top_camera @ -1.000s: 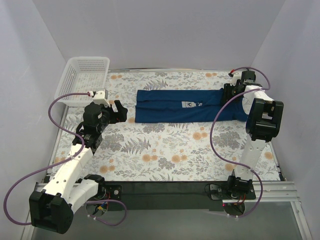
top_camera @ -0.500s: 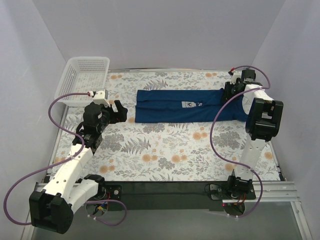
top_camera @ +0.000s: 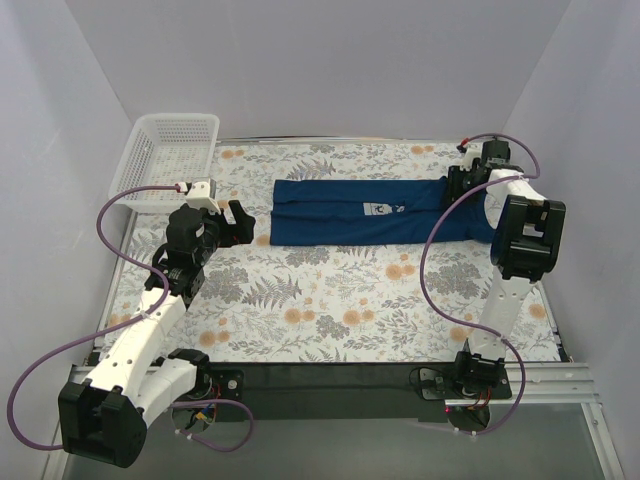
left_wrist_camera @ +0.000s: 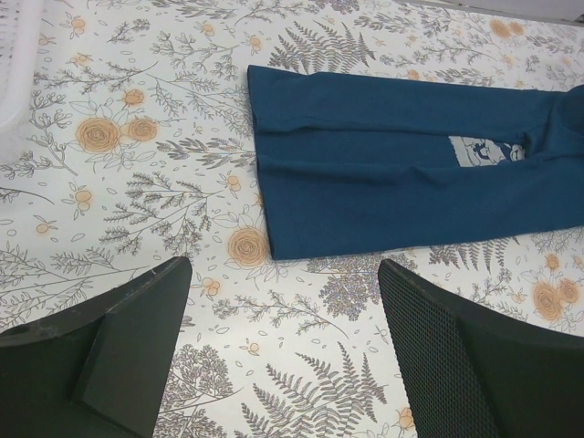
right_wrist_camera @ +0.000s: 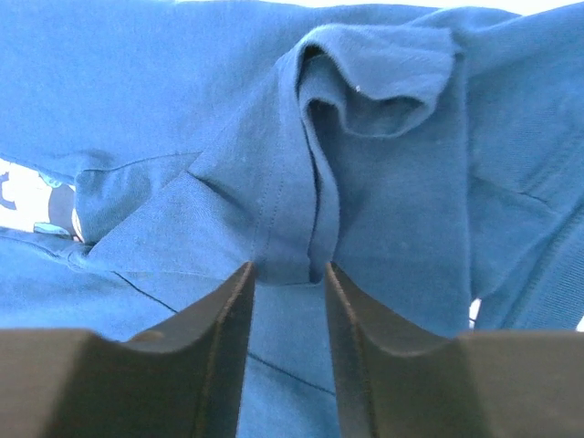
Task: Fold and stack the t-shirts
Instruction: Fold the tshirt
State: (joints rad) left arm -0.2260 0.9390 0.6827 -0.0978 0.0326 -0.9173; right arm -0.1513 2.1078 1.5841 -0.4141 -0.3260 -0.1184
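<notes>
Right fingers closing on t-shirt fold at right edge, left fingers spread empty, short of hem

Matt navy cloth t-shirt (soft, creased), white plastic mesh basket

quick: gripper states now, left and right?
Left gripper: open, holding nothing.
Right gripper: partly open, closing on a fold of the t-shirt.
</notes>
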